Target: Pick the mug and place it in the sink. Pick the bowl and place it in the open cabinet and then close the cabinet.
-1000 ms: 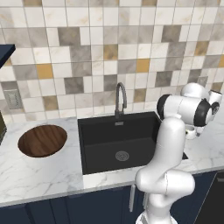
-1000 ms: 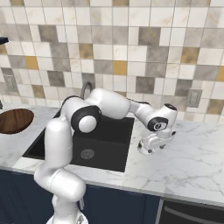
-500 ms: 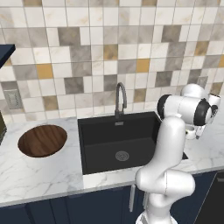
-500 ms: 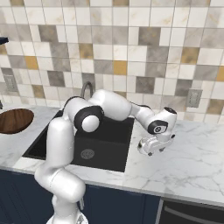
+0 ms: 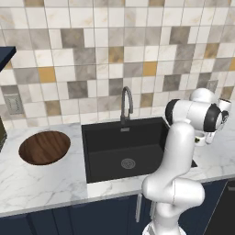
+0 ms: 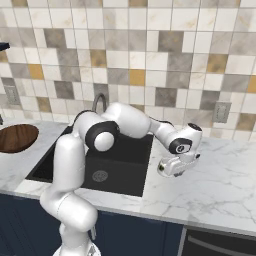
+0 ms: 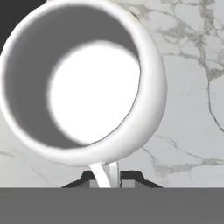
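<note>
While the two dark fingers (image 7: 107, 174) are closed almost fully on the handle of the small white ceramic mug (image 7: 83, 83), the grasp should be judged as just made and not yet proven. In the hand view, the handle is pinched between the tips, and the mug's open mouth faces the camera. The mug stands on the white marble table (image 6: 225, 185), just right of the large black rectangular sink (image 6: 117, 162), with the gripper (image 6: 172, 167) directly above it.

For the step in hand, the lift should be straight up until the mug base clears the table and the basin rim. A thin handle pinch may let the mug swing, so the travel to the left should be slow and level. Release should come low over the basin floor, near the round steel drain (image 5: 128, 163), and clear of the curved grey tap (image 5: 126, 102).

Farther left, the wide dark brown wooden bowl (image 5: 45, 147) rests on the table, well apart from the sink, awaiting the later step.
</note>
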Controlling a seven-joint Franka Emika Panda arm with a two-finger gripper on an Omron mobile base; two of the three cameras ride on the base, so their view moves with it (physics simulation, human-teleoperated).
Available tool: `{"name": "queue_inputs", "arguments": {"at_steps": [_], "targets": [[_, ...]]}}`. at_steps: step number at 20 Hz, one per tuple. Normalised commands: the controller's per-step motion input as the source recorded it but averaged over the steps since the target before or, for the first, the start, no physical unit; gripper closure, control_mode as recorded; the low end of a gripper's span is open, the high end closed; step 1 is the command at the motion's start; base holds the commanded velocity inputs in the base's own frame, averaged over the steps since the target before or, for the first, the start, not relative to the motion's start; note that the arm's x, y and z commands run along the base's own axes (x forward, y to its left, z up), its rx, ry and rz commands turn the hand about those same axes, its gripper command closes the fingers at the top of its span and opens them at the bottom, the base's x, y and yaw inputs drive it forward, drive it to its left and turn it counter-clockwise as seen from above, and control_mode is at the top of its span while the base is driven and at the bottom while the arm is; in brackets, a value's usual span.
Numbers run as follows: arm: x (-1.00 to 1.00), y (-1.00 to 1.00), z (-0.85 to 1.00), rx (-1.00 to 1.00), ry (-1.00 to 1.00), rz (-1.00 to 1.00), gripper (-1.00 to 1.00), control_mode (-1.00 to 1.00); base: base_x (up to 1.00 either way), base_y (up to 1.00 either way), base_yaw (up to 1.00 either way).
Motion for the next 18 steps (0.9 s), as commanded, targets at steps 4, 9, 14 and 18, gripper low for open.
{"name": "queue_inputs", "arguments": {"at_steps": [4,9,14,18], "targets": [[-0.26,0.03,0.22,0.0,-0.1,0.08,1.0,-1.0,0.0,0.0,0.0],[-0.66,0.08,0.83,0.0,-0.02,0.13,1.0,-1.0,0.0,0.0,0.0],[-0.49,0.4,0.74,-0.03,-0.02,0.16,1.0,-1.0,0.0,0.0,0.0],[-0.22,0.59,0.26,-0.15,-0.17,0.0,1.0,-1.0,0.0,0.0,0.0]]}}
